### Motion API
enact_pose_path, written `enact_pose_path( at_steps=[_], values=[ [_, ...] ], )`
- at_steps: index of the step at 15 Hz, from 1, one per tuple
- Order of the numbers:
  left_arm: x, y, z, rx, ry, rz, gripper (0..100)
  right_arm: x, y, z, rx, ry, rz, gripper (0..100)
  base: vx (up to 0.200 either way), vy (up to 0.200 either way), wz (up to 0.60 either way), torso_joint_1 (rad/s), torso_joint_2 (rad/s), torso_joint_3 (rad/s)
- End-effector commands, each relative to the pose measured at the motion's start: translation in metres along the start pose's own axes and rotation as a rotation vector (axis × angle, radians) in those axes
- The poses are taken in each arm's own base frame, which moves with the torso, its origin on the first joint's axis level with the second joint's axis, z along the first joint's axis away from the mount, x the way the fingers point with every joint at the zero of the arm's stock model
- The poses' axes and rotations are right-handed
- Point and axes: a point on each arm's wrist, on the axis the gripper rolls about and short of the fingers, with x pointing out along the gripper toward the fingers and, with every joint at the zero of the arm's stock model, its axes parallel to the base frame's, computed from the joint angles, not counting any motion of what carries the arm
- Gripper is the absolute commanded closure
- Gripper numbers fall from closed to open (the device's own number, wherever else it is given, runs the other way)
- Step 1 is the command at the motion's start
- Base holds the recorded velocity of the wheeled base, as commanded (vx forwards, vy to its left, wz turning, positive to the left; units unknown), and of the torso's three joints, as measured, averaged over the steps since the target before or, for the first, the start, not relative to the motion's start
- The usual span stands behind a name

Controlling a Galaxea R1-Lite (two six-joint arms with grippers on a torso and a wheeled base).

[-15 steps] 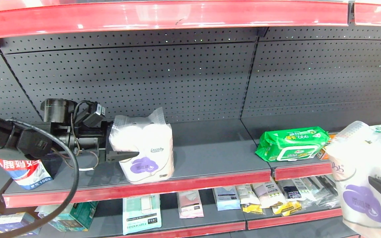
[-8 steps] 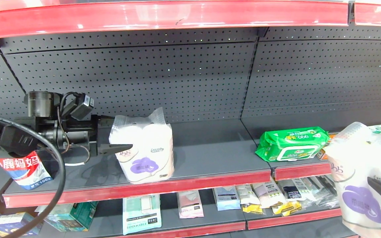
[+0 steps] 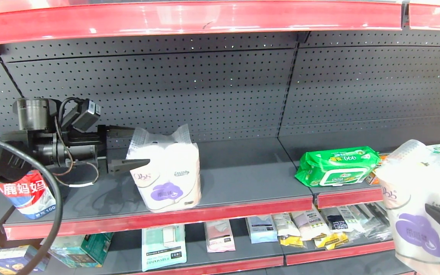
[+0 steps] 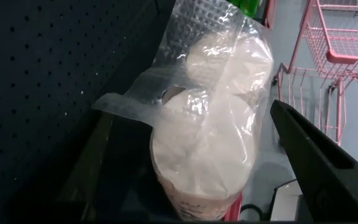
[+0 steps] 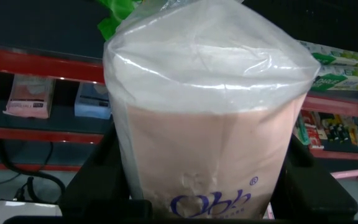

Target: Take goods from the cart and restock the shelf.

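- The left end effector (image 3: pixel 139 147) is hanging released at the left side of a toilet paper pack (image 3: pixel 168 172), its jaws spread wide at the pack's upper corner.
- That pack is standing upright on the shelf (image 3: pixel 243 179), near its red front edge. The near finger (image 4: pixel 316 168) is sitting apart from the wrapper; the far one is probably clear too, though it is partly hidden.
- The right end effector (image 5: pixel 207 193) is grasping a second toilet paper pack (image 3: pixel 414 214), holding it in the air before the shelf's right part, near a green wet wipes pack (image 3: pixel 336 165).
- A pink cart (image 4: pixel 347 37) is standing in front of the shelf.
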Motion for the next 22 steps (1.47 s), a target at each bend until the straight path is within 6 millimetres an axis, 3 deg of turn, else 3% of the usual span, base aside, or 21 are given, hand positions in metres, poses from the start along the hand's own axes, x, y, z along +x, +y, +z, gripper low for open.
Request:
enact_pose_path(
  at_steps=[1, 9, 12, 13, 15, 16, 18, 19, 20, 22],
  values=[
    [-0.003, 0.002, -0.001, -0.003, 0.013, 0.025, 0, -0.001, 0.0, 0.0, 0.0, -0.005, -0.001, 100, 0.0, 0.0, 0.0, 0.0, 0.0, 0.0],
    [-0.014, 0.006, 0.017, -0.135, 0.009, 0.182, 0, -0.004, 0.0, -0.001, 0.001, -0.014, -0.006, 100, 0.0, 0.0, 0.0, 0.0, 0.0, 0.0],
    [-0.009, 0.022, 0.015, -0.171, 0.026, 0.546, 0, -0.004, 0.001, -0.003, 0.001, -0.013, 0.0, 100, 0.0, 0.0, 0.0, 0.0, 0.0, 0.0],
    [-0.006, 0.023, 0.013, -0.18, 0.026, 0.614, 0, -0.004, 0.001, -0.003, 0.001, -0.011, 0.0, 100, 0.0, 0.0, 0.0, 0.0, 0.0, 0.0],
    [0.012, 0.019, 0.023, -0.283, -0.024, 0.98, 0, -0.004, 0.001, -0.004, 0.002, -0.012, 0.008, 100, 0.0, 0.0, 0.0, 0.0, 0.0, 0.0],
    [0.018, 0.015, 0.026, -0.333, -0.052, 1.08, 0, -0.004, 0.001, -0.003, 0.001, -0.018, 0.009, 100, 0.0, 0.0, 0.0, 0.0, 0.0, 0.0],
    [0.017, 0.0, 0.038, -0.393, -0.095, 1.261, 0, -0.005, -0.001, 0.003, 0.003, -0.043, 0.008, 100, 0.0, 0.0, 0.0, 0.0, 0.0, 0.0],
    [0.012, -0.01, 0.044, -0.397, -0.106, 1.247, 0, -0.006, -0.001, 0.005, 0.005, -0.053, 0.011, 100, 0.0, 0.0, 0.0, 0.0, 0.0, 0.0],
    [0.002, -0.041, 0.048, -0.403, -0.095, 1.179, 0, -0.007, -0.002, 0.009, 0.006, -0.073, 0.025, 100, 0.0, 0.0, 0.0, 0.0, 0.0, 0.0],
    [-0.018, -0.082, 0.044, -0.398, -0.07, 1.072, 0, -0.007, -0.002, 0.01, 0.01, -0.082, 0.039, 100, 0.0, 0.0, 0.0, 0.0, 0.0, 0.0]
  ],
)
